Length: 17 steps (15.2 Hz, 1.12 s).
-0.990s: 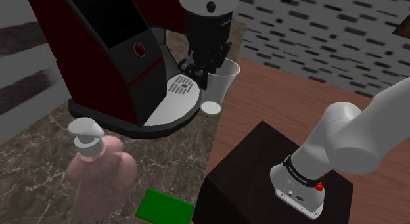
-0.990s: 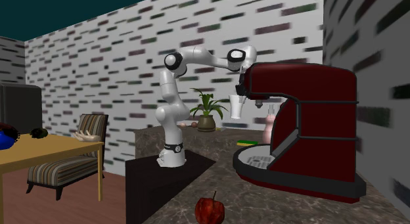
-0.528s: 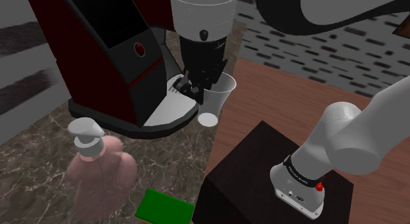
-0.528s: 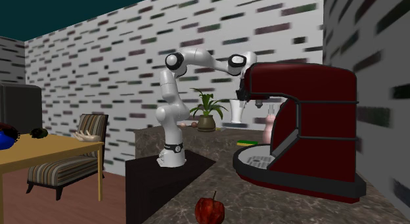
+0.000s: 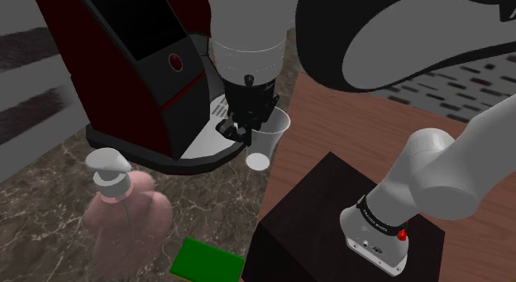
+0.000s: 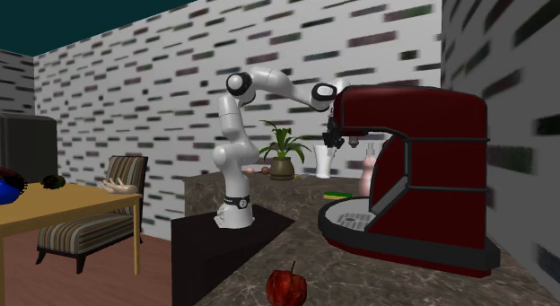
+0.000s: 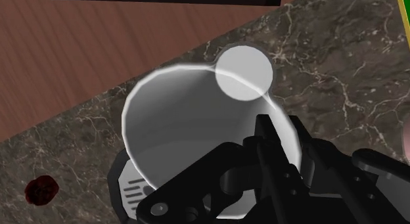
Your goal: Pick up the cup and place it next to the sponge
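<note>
**Item:** translucent white tapered cup (image 5: 266,141), thin-walled, wide at the rim and narrow at the flat base.

**Location:** carried tilted in the air, clear of the dark veined marble counter (image 5: 50,214). It is just beside the drip tray of the dark red and black coffee machine (image 5: 136,69).

**Handling, as judged:** light and stiff, but liable to deform or crack if squeezed hard. The surface is smooth and probably slippery. It is best taken by the wall near the rim, as is done here.

**Holder:** all-black two-finger gripper (image 7: 281,147). The fingers are drawn to a narrow gap and clamped on the cup's wall at the rim, with one finger apparently inside and one outside.

**Destination:** flat green rectangular sponge (image 5: 207,260), lying well apart from the cup. It is near the pink translucent soap dispenser (image 5: 124,212).

**Status:** placement is not yet made.
</note>
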Available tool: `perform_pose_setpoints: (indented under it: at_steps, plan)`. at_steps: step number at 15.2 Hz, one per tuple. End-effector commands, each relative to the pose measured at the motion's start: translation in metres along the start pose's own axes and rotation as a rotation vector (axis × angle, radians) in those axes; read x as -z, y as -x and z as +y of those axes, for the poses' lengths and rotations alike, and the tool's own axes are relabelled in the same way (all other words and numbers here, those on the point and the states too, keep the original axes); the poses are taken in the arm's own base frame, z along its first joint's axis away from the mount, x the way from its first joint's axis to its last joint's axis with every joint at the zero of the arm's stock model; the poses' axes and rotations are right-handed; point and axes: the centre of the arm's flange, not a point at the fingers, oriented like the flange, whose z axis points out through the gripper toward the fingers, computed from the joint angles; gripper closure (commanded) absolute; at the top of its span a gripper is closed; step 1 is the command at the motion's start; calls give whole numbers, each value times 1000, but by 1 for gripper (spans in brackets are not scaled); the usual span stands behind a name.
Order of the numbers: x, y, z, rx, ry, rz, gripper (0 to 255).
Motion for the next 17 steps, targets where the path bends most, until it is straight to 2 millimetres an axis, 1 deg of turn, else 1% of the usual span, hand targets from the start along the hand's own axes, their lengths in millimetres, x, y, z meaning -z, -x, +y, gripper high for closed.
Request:
perform_pose_setpoints:
  at_steps: [1, 17]
  plan:
    - [-10, 1, -3, 0, 0, 0, 255]
    - [-92, 2, -25, 0, 0, 0, 255]
